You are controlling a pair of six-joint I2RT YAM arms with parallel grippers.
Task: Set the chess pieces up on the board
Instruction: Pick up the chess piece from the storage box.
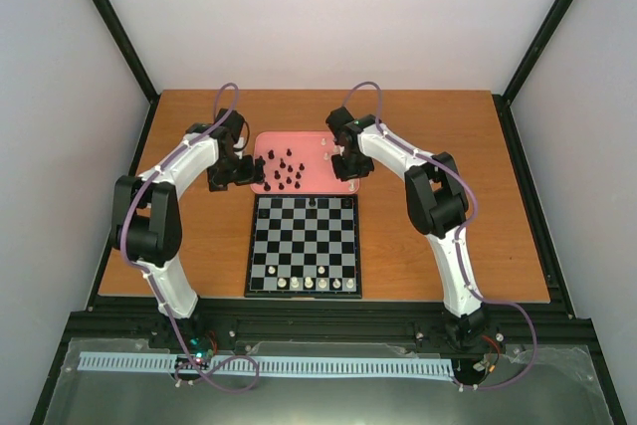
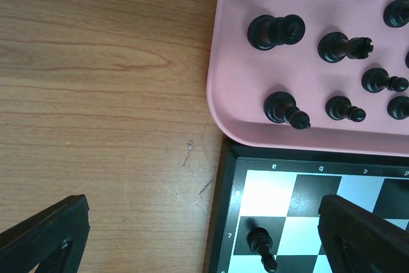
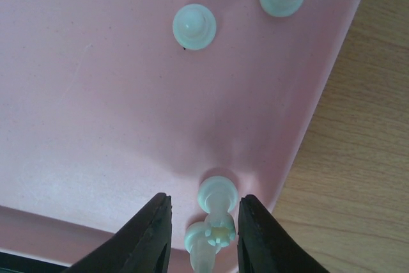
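Fingers (image 3: 150,238) of the right gripper (image 3: 204,197) fill the bottom of the right wrist view. They are drawn in close on either side of a white piece (image 3: 218,218); I cannot tell whether they pinch it. It stands by the right rim of the pink tray (image 3: 96,126), long axis running up toward the lens, crown uppermost. 2 more white pieces (image 3: 194,27) stand farther in.

From the left wrist, the left gripper (image 2: 203,201) is spread wide and holds nothing, above the wooden table (image 2: 96,94) and a corner of the board (image 2: 268,187). 1 black piece (image 2: 261,247) stands on a dark square there. Upright black pieces (image 2: 276,31) crowd the tray (image 2: 236,81).

Only the top view shows the whole board (image 1: 304,246), with a line of white pieces (image 1: 309,284) along its near edge. It lies just before the tray (image 1: 314,181), and the left gripper (image 1: 231,174) and right gripper (image 1: 348,161) flank the tray.
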